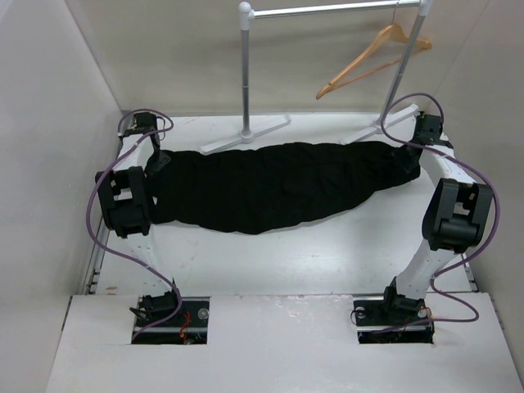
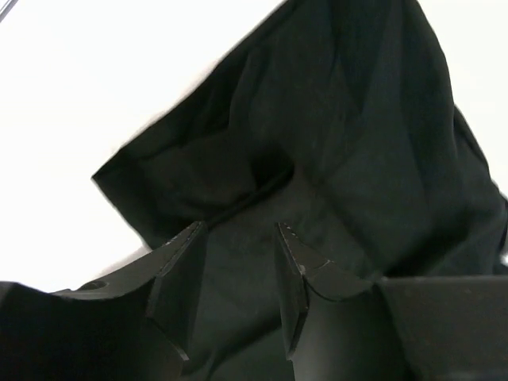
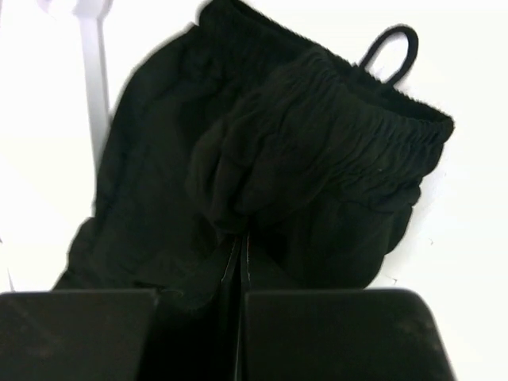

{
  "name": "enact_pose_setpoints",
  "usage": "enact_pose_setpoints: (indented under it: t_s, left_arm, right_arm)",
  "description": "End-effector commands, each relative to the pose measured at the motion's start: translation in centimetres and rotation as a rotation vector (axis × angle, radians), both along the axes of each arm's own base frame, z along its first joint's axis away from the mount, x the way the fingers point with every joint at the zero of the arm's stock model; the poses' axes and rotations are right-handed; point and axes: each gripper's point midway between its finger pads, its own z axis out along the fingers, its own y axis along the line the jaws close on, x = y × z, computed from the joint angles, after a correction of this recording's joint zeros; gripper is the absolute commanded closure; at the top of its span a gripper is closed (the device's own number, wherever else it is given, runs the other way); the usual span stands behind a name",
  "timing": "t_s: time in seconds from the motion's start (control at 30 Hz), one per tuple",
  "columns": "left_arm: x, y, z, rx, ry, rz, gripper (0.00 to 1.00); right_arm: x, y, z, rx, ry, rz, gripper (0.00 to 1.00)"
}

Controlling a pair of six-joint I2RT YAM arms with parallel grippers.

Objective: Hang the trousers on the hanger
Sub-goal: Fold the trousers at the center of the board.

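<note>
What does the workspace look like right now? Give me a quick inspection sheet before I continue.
Surface: white table, trousers lying across it.
Job's things: trousers spread left to right, not on the hanger; hanger hangs tilted on the rail.
Clutter: nothing seen.
Grippers: left gripper, jaws apart over a leg end; right gripper, jaws shut on bunched cloth just below the waistband.
Cables: purple cables loop loosely beside both arms.
Surroundings: white walls on three sides.
</note>
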Motion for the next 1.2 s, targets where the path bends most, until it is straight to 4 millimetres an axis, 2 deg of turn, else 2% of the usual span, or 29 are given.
enact_pose_setpoints:
  t_s: [0.0, 0.27, 0.53, 0.63, 0.8, 1.03, 1.17]
  left_arm:
    - [2.3, 0.5, 1.1, -0.003, -0.073, 0.032, 0.62]
    - [3.9, -0.5, 0.3, -0.021, -0.09, 0.026, 0.61]
    - [4.1, -0.5, -2.1, -0.025, -0.047, 0.03, 0.6]
    - [4.1, -0.6, -2.1, -0.024, -0.045, 0.029, 0.67]
    - [3.2, -0.4, -1.4, -0.017, -0.04, 0.04, 0.86]
    - [1.2, 0.4, 2.5, 0.053, -0.086, 0.077, 0.87]
    - [0.1, 0.4, 3.4, 0.068, -0.076, 0.081, 0.86]
  right_arm:
    - [0.8, 0.7, 1.5, 0.004, -0.078, 0.027, 0.96]
    - [0.7, 0.9, 0.9, 0.006, -0.067, 0.038, 0.96]
    - [0.7, 0.9, 0.6, 0.005, -0.062, 0.042, 0.96]
    - [0.7, 1.0, 0.6, 0.006, -0.062, 0.043, 0.96]
    - [0.7, 1.0, 0.7, 0.011, -0.064, 0.04, 0.95]
    - [0.8, 1.0, 1.2, 0.011, -0.077, 0.036, 0.94]
    - [0.9, 0.9, 1.2, 0.012, -0.08, 0.034, 0.94]
